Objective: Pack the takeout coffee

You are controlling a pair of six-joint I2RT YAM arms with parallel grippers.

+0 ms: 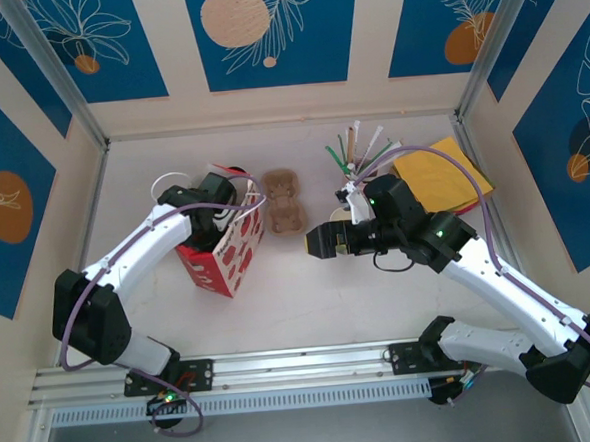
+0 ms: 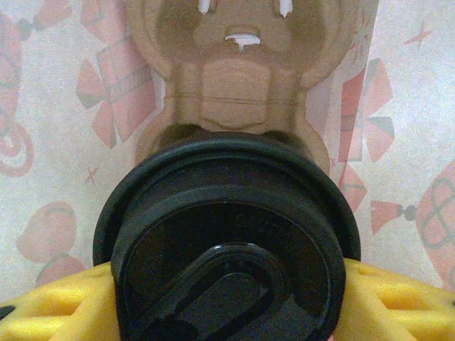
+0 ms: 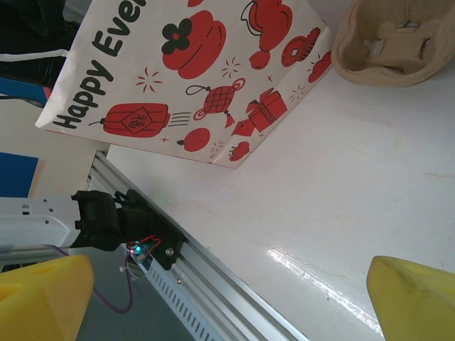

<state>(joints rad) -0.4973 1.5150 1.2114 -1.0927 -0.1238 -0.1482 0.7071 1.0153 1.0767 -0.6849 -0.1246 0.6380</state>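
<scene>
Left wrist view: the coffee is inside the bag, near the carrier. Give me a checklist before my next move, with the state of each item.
1. Grip: left hand closed on the takeout coffee, a yellow finger on either side: ok.
2. Coffee within the bag, paper walls on both sides: ok.
3. Cup carrier in the bag, beyond the coffee: ok.
4. Coffee lined up with a carrier pocket: cannot tell, the lid hides the near pockets.
5. Right hand open, apart from the bag: ok.
</scene>
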